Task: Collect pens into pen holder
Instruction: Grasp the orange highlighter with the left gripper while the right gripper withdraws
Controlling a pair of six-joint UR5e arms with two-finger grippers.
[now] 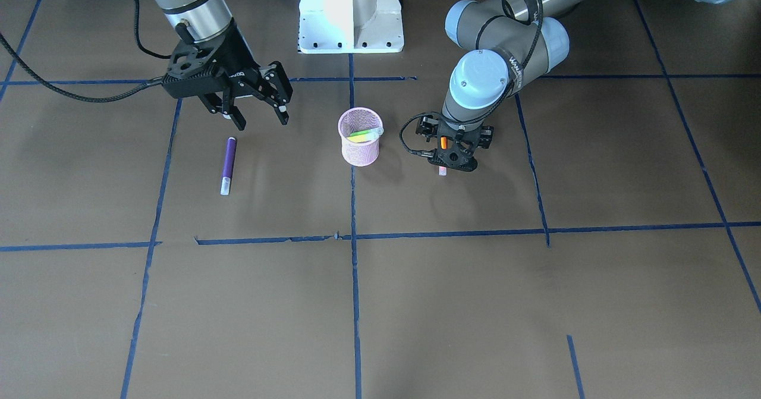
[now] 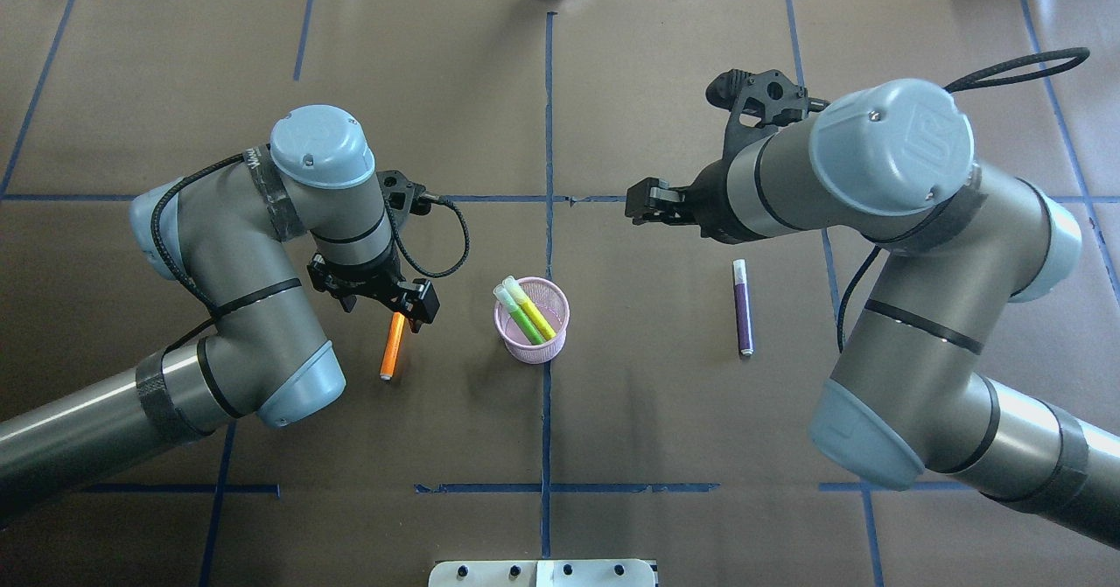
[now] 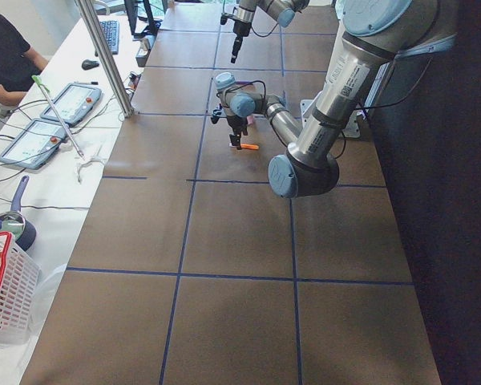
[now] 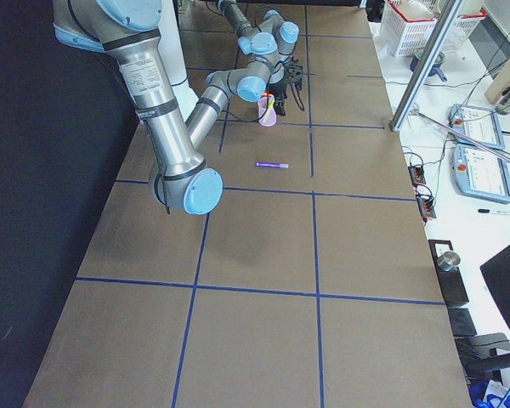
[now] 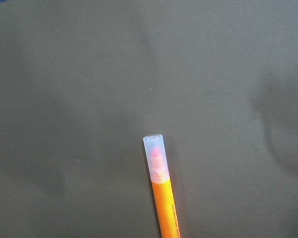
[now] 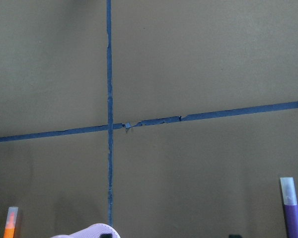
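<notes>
The orange pen (image 2: 391,351) lies flat on the table left of the pink mesh pen holder (image 2: 525,352). My left gripper (image 2: 391,309) is low over its capped end and looks open, one finger on each side. The left wrist view shows the pale cap and orange barrel (image 5: 165,208). A green pen and a yellow pen (image 2: 528,316) stand in the holder (image 1: 359,152). The purple pen (image 1: 228,164) lies alone on my right side. My right gripper (image 1: 261,119) hangs open and empty above the table, just beyond that pen's end.
The table is brown paper crossed by blue tape lines (image 1: 353,238). The white robot base (image 1: 351,30) stands at the table's robot side. A side desk holds tablets (image 3: 40,132) and a pole, with a person (image 3: 8,56) beside it. A white basket (image 3: 4,297) stands nearby.
</notes>
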